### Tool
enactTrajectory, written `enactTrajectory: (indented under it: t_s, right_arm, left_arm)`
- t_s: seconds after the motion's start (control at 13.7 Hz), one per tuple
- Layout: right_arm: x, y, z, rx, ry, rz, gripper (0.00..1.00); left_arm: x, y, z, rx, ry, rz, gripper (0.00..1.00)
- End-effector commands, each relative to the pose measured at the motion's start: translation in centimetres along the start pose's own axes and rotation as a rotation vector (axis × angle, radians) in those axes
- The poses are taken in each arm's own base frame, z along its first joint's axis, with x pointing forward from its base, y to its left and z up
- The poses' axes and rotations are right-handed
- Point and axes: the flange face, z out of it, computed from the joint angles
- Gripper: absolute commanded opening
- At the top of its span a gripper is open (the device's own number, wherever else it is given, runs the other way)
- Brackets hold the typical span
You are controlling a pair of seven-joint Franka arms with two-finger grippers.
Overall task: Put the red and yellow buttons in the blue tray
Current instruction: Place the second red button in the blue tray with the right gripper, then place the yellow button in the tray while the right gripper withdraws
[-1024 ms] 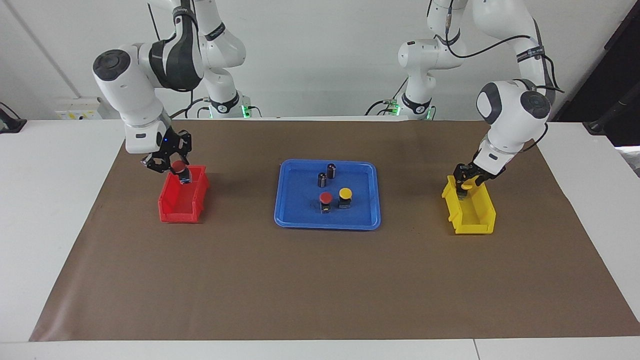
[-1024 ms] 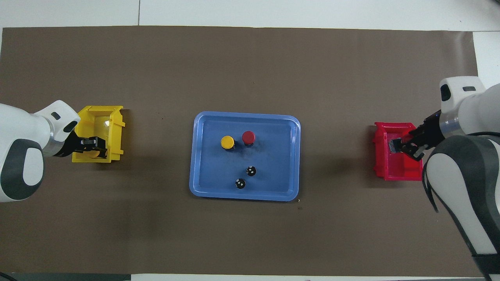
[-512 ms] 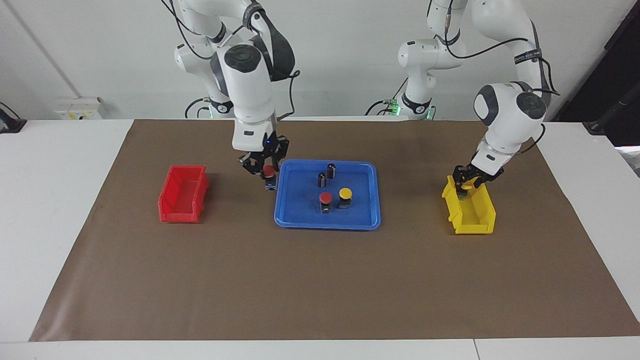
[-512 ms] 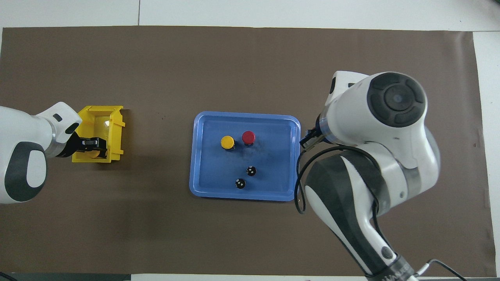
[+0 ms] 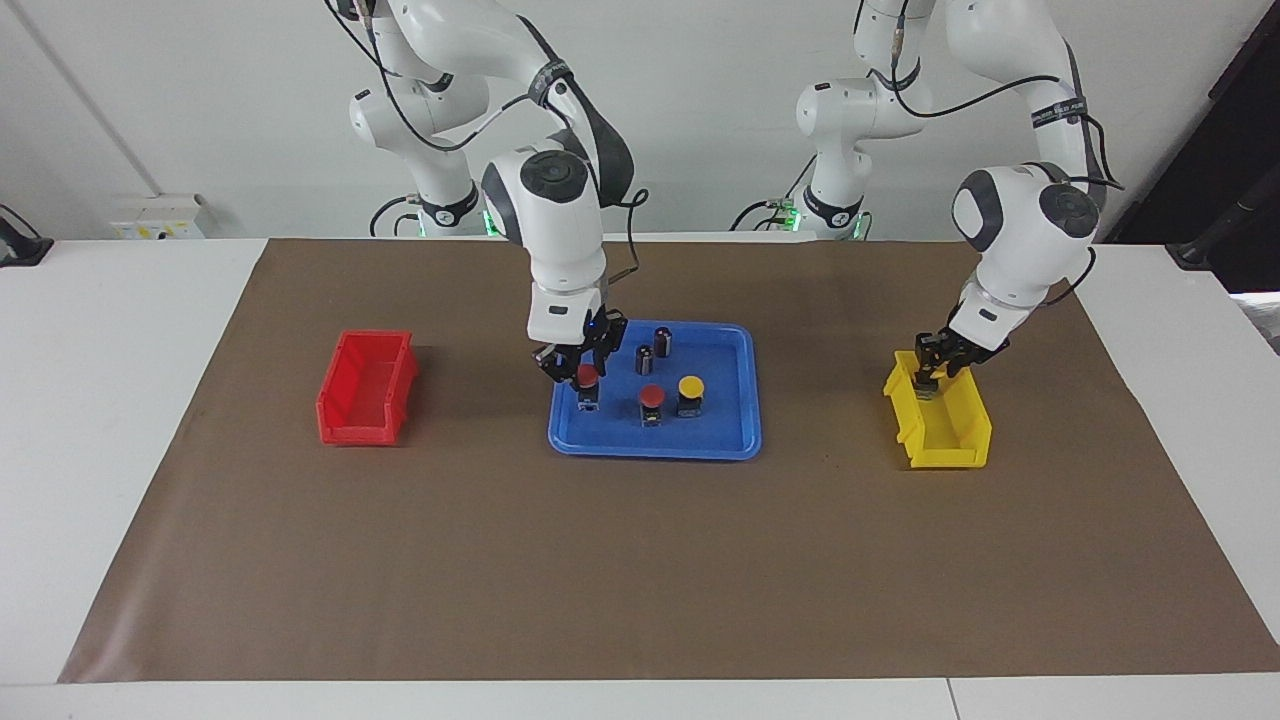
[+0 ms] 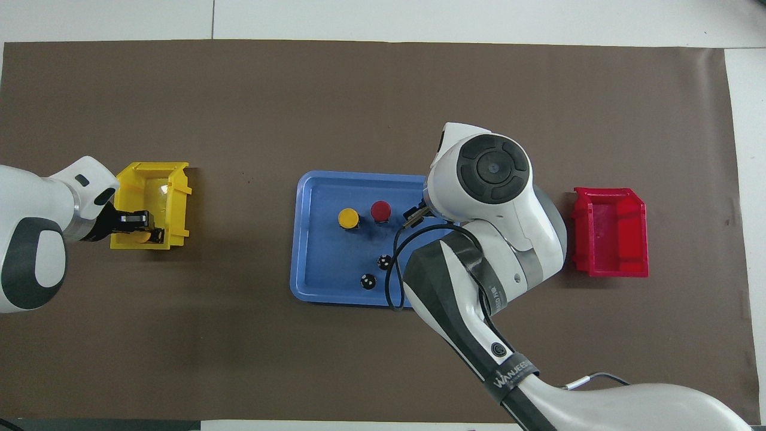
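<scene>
The right pincer (image 5: pixel 587 372) clenches a red button (image 5: pixel 587 376) over the blue tray (image 5: pixel 735 437), at nine o'clock of another red button (image 5: pixel 651 396) and a yellow button (image 5: pixel 691 386). The left pincer (image 5: pixel 934 368) sits in the yellow bin (image 5: pixel 950 440), clamped on a yellow-capped button (image 6: pixel 139 236).

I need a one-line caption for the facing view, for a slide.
Right claw lowers a red button into the blue tray; left claw grips inside the yellow bin.
</scene>
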Motion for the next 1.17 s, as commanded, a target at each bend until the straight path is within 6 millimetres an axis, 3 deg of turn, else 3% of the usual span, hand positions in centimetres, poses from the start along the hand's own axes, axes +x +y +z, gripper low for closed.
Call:
enactTrajectory:
  t_s: [0.0,0.15,0.37,0.44,0.51,0.59,0.66,0.8,0.88,0.95,1.1]
  right_arm:
    - [0.7,-0.7,1.9,0.009,-0.009,-0.007,0.25]
    - [0.8,-1.0,2.9,0.009,-0.015,-0.013,0.25]
    - [0.5,-1.0,3.6,0.01,-0.028,-0.014,0.27]
    - [0.3,-1.0,3.9,0.009,-0.025,-0.015,0.3]
    - [0.1,-1.0,4.3,0.009,-0.026,-0.015,0.35]
    - [0.1,-1.1,4.5,0.009,-0.026,-0.016,0.48]
    - [0.1,-1.1,4.3,0.007,-0.023,-0.017,0.7]
    - [0.5,-0.5,3.4,0.0,-0.016,-0.013,0.92]
    - [0.8,0.0,2.3,-0.002,0.0,-0.004,1.0]
    - [0.9,0.7,0.7,-0.004,0.019,0.007,0.99]
    - [1.0,4.8,-4.3,-0.003,0.007,0.08,1.0]
  left_arm:
    - [0.1,0.4,-2.3,-0.006,-0.002,0.008,0.02]
    - [1.2,0.8,-7.4,-0.003,-0.036,0.032,0.02]
    - [3.0,0.8,-16.9,0.052,-0.032,0.063,0.02]
    - [4.0,1.3,-17.8,0.051,-0.018,0.061,0.02]
    - [4.4,3.0,-17.7,0.046,-0.002,0.072,0.02]
    - [4.6,4.6,-17.7,0.042,0.026,0.054,0.02]
    - [4.5,6.1,-17.2,0.039,0.027,0.039,0.02]
    - [4.1,12.1,-16.2,0.011,0.03,0.013,0.02]
    - [3.7,15.2,-15.3,-0.002,0.032,-0.007,0.02]
    - [3.2,18.4,-14.4,-0.007,0.036,-0.018,0.02]
    - [2.4,23.8,-11.5,-0.017,0.041,-0.047,0.02]
